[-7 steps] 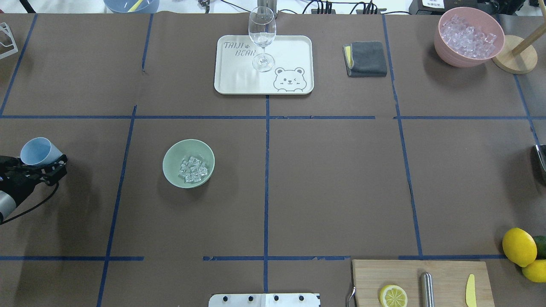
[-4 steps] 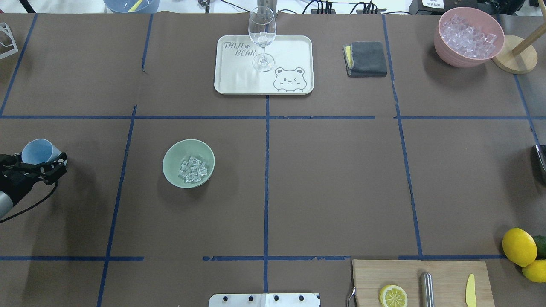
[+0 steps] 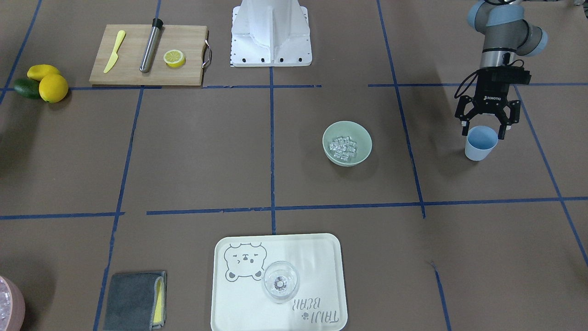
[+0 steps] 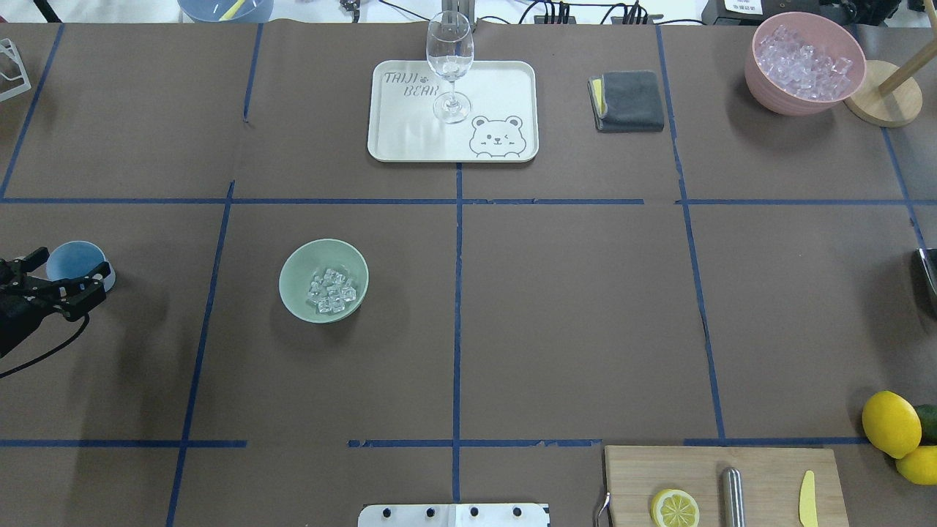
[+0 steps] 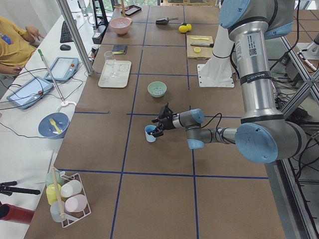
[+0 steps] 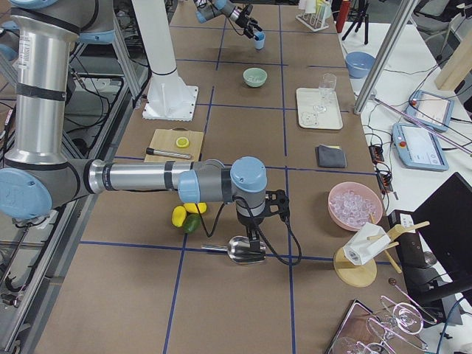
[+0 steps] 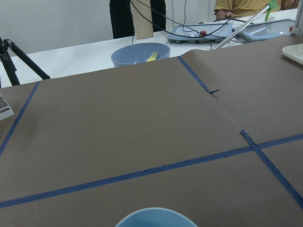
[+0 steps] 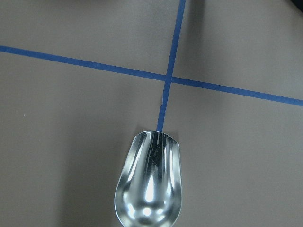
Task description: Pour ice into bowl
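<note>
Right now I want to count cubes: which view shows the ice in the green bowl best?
The overhead exterior view: the ice lies unobstructed in the bowl, cubes distinct. The front-facing view shows it nearly as well; both side views show a tiny bowl; the wrist views miss it.

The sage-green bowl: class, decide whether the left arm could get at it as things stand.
Probably yes. Only bare table lies between the left gripper and the bowl; its fingers straddle the blue cup, which it would need to clear first.
</note>
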Controlling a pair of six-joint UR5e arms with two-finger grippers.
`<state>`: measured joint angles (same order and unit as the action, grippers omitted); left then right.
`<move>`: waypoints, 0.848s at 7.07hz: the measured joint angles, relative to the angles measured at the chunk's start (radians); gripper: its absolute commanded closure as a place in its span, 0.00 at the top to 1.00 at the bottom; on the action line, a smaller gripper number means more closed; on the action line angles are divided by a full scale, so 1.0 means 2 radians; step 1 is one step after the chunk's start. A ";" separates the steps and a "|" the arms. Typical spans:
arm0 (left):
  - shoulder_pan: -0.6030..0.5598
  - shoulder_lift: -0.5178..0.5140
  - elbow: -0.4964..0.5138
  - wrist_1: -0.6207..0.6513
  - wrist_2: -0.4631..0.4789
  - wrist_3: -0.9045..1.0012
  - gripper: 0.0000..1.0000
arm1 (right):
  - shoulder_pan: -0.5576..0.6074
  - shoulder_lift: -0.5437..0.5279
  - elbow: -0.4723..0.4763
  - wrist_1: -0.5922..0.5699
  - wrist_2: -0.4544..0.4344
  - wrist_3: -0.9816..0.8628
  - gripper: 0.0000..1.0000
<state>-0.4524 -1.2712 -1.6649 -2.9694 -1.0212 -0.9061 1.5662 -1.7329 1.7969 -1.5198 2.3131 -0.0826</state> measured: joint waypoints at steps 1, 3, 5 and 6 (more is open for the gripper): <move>-0.016 0.002 -0.003 0.000 -0.020 0.017 1.00 | 0.000 0.000 0.001 0.000 0.000 0.000 1.00; -0.076 0.001 -0.008 0.000 -0.082 0.075 1.00 | 0.000 0.000 0.005 0.000 0.001 0.001 1.00; -0.170 -0.005 -0.009 0.007 -0.202 0.164 1.00 | 0.000 0.001 0.016 0.000 0.008 0.001 1.00; -0.232 -0.009 -0.010 0.025 -0.278 0.216 1.00 | 0.000 0.002 0.025 0.000 0.013 0.001 1.00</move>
<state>-0.9168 -1.2898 -1.6842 -2.9189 -1.5777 -0.4736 1.5662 -1.7295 1.8461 -1.5198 2.3385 -0.0798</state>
